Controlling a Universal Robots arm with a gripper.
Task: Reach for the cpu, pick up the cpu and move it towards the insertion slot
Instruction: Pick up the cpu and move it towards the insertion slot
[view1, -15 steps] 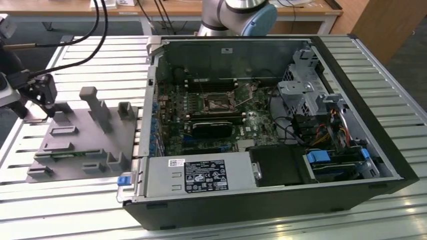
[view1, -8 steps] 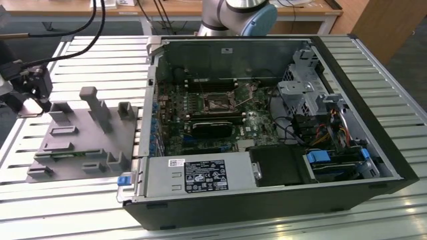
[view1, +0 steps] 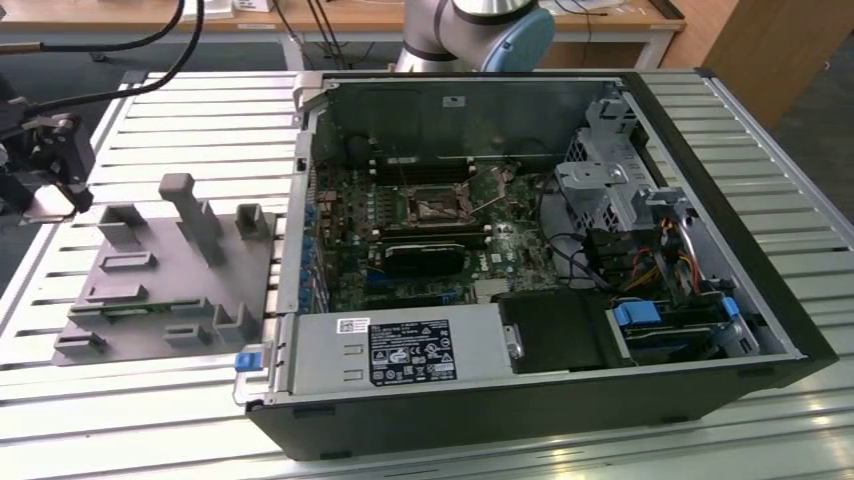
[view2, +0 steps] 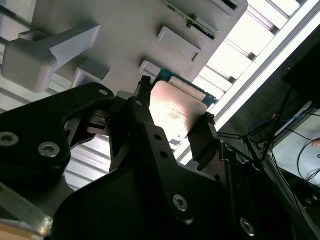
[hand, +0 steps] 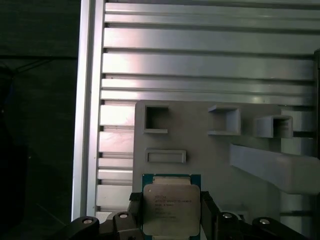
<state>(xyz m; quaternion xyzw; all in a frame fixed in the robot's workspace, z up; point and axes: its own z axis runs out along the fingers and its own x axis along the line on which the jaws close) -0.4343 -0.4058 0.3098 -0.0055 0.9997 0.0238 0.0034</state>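
Black gripper (view2: 175, 102) body closest to the lens in both wrist views. Its two fingers (view2: 204, 135) are clamped on opposite edges of the cpu (hand: 171, 210), silvery top facing the first wrist view. Edge hold probably keeps the flat faces untouched (my reading). The cpu sits over the tray (hand: 200, 145), just inside one edge, near its shallow pockets. Cannot tell whether it has cleared the tray. A teal rim shows just behind the cpu's silvery top; it is the cpu's own board. Exterior view: the slot (view1: 438, 205) lies in the open case (view1: 747, 240), beyond the tray toward that view's right and well apart from the tray. Writing: faint lines on the cpu top, a label (view1: 407, 352) in the case beside the tray; neither read off.
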